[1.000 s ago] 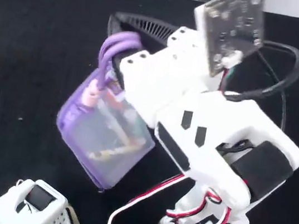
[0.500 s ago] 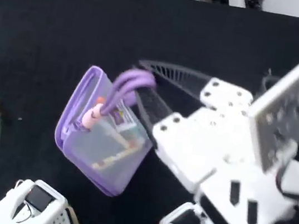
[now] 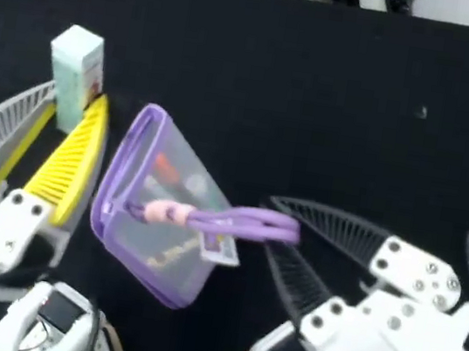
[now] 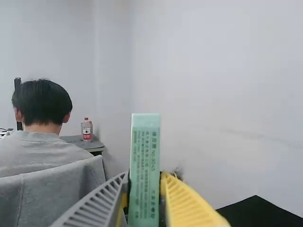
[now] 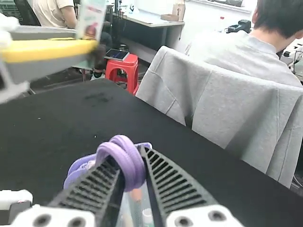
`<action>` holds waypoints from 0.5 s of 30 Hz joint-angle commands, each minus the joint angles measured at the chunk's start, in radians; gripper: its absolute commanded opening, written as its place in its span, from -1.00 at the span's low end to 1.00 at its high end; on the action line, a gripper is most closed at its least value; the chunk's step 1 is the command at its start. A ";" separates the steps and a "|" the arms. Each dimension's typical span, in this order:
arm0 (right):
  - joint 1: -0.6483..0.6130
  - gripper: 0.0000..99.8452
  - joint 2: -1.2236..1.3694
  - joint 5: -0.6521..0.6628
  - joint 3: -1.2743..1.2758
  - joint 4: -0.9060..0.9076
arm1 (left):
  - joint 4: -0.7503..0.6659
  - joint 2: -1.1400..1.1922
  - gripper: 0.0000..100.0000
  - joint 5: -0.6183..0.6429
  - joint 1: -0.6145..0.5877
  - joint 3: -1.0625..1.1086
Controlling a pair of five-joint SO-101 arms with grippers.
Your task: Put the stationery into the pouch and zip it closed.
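A translucent purple pouch (image 3: 154, 239) stands on the black table (image 3: 361, 97) with pens inside and its mouth turned toward the left arm. My right gripper (image 3: 273, 225), with black ribbed fingers, is shut on the pouch's purple strap (image 3: 236, 222), which stretches sideways from a pink bead (image 3: 163, 212). The right wrist view shows the strap (image 5: 124, 156) pinched in that gripper (image 5: 132, 163) above the pouch (image 5: 78, 166). My left gripper (image 3: 73, 103), one finger yellow and one grey, is shut on an upright mint-green box (image 3: 76, 64), just left of the pouch mouth. The box (image 4: 144, 156) fills this gripper (image 4: 144, 189).
The white bases of both arms (image 3: 54, 321) (image 3: 385, 348) crowd the near table edge. Open black tabletop lies behind and to the right of the pouch. A grey-covered chair back (image 5: 222, 104) stands beyond the far table edge.
My right arm has drawn back toward the near right, pulling the strap out sideways. The left arm has come in from the left carrying the green box up to the pouch.
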 commanded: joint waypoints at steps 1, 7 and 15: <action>-0.008 -0.98 -0.062 0.012 0.071 0.026 | -0.227 -0.161 -0.94 0.011 -0.012 0.444; -0.008 -0.98 -0.073 0.012 0.085 0.028 | -0.578 -0.400 -0.94 0.210 -0.272 0.903; -0.008 -0.98 -0.074 0.012 0.085 0.029 | -0.638 -0.454 -0.94 0.491 -0.438 1.099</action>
